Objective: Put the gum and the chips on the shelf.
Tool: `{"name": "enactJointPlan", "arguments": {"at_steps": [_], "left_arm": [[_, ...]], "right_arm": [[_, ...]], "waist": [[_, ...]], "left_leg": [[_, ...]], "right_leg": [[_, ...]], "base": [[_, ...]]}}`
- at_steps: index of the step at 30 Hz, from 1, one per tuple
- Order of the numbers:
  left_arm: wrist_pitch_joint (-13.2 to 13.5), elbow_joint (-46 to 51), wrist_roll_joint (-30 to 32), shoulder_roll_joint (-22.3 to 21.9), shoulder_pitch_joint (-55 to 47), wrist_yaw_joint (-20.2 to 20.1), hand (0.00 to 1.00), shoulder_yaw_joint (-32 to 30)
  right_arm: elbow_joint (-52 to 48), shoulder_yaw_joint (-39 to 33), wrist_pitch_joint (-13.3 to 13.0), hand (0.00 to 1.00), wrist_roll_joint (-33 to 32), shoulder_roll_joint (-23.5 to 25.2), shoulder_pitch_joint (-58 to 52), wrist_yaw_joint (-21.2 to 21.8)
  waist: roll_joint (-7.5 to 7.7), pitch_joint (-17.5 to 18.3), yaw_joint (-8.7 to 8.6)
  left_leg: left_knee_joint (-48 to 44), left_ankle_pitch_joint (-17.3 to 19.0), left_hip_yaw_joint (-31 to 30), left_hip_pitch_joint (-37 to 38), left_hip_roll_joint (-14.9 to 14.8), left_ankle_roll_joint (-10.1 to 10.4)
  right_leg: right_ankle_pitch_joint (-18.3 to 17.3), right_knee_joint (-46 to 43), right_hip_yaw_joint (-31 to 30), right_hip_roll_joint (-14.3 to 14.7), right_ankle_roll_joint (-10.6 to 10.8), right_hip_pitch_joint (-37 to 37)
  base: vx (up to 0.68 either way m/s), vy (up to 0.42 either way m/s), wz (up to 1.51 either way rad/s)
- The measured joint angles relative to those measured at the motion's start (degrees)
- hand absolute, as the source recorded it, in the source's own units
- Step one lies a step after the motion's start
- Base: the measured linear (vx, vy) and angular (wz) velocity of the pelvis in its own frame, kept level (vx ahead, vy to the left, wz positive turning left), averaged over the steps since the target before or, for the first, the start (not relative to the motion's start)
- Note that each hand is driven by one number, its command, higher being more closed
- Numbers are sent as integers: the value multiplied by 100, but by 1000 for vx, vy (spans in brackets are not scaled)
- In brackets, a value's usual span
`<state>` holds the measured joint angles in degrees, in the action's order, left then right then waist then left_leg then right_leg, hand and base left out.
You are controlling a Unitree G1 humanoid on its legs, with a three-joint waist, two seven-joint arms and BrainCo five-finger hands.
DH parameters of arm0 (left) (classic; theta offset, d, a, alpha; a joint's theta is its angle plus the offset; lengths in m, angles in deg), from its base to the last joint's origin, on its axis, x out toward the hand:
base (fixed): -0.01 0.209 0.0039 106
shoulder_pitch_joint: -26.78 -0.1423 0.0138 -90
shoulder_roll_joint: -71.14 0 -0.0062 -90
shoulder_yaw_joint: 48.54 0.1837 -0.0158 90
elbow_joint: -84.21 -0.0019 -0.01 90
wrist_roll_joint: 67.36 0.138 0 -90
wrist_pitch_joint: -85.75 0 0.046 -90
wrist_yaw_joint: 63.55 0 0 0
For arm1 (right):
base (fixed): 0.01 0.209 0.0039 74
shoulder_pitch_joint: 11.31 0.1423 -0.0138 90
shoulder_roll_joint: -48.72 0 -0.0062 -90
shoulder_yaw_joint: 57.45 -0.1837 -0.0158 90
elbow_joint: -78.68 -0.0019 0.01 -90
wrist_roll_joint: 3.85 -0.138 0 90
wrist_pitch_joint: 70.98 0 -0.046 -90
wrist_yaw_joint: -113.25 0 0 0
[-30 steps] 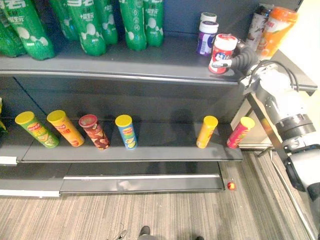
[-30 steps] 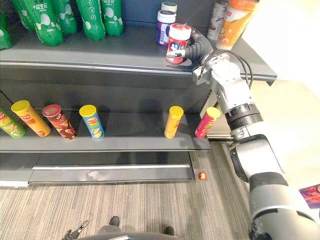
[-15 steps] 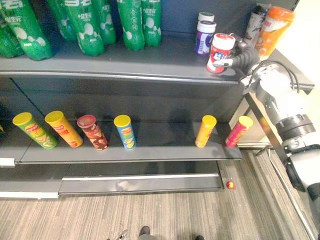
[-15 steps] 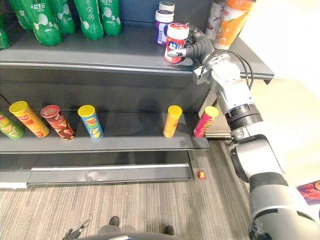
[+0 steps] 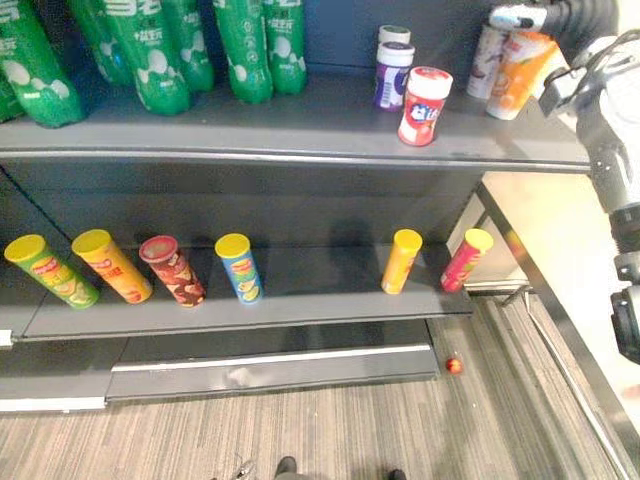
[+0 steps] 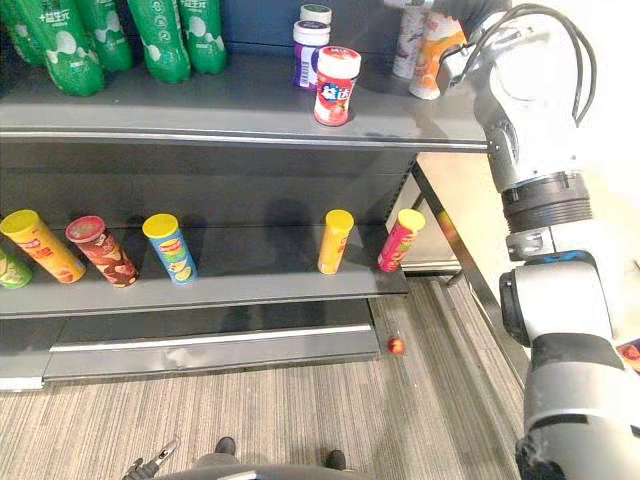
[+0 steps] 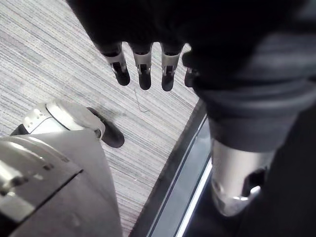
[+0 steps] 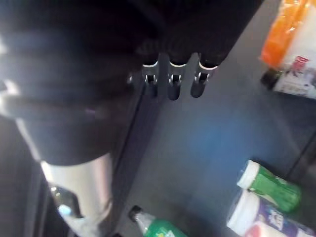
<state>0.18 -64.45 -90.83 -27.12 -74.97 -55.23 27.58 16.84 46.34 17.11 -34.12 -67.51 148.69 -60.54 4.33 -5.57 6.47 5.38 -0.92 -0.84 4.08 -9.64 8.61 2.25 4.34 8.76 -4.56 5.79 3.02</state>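
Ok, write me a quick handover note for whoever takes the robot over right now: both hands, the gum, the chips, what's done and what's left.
Left hand: open, empty, hanging over the floor.
Right hand: open, empty, held over the upper shelf near its right end.
Gum: the red gum jar stands upright on the upper shelf, clear of both hands. That part looks done.
Chips: a row of chip cans stands on the lower shelf, and neither hand holds one. I cannot tell whether another can is left to shelve, so check first.
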Motion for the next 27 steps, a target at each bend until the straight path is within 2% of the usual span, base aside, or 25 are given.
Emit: {"name": "enactJointPlan", "arguments": {"at_steps": [6,11,14,17,20,22,27], "left_arm": [[55,-32,-5,17,5,-39,0,-11],[188,-63,-16,23,22,-207,0,-8],[264,-80,-58,18,0,-243,0,-9],[317,-137,-73,9,3,-256,0,-10],[389,-240,-86,-42,-20,-308,0,-11],[392,-241,-116,-83,-88,-372,0,-8],[416,-295,-117,-88,-154,-377,0,1]], "right_arm": [[-791,-37,-11,0,-38,-3,-155,-88],[-2370,-536,-107,0,-131,89,-1463,-26],[-3448,-697,-98,0,-105,545,-2614,204],[-4177,-697,-83,0,-64,966,-3530,500],[-4598,-699,-98,0,165,1116,-4138,749],[-4913,-699,-98,0,165,1258,-4771,1032],[-5031,-630,-51,0,83,1575,-5985,1527]], "waist": [[-10,147,-93],[10,207,-169],[-17,311,-190],[-45,329,-317],[-43,336,-330],[-26,389,-421],[-41,456,-471]], "left_leg": [[-1,-2,135,-87,1,-2],[-1,0,190,-74,-2,-2],[-1,6,338,-75,-16,-3],[-1,15,383,-24,-26,-11],[-1,57,506,21,-33,-20],[0,78,531,21,-24,-24],[-1,97,644,17,-13,-24]], "right_leg": [[9,-26,-135,3,5,-171],[8,-59,-180,6,5,-194],[9,-67,-325,29,5,-282],[9,-104,-383,41,6,-283],[9,-124,-492,50,10,-285],[12,-128,-530,44,18,-303],[21,-148,-636,42,28,-383]], "base": [[-15,1,-11],[-8,-1,-4],[-23,-4,-19],[-26,-6,-12],[-44,0,-21],[-26,4,-7],[0,5,-11]]}}
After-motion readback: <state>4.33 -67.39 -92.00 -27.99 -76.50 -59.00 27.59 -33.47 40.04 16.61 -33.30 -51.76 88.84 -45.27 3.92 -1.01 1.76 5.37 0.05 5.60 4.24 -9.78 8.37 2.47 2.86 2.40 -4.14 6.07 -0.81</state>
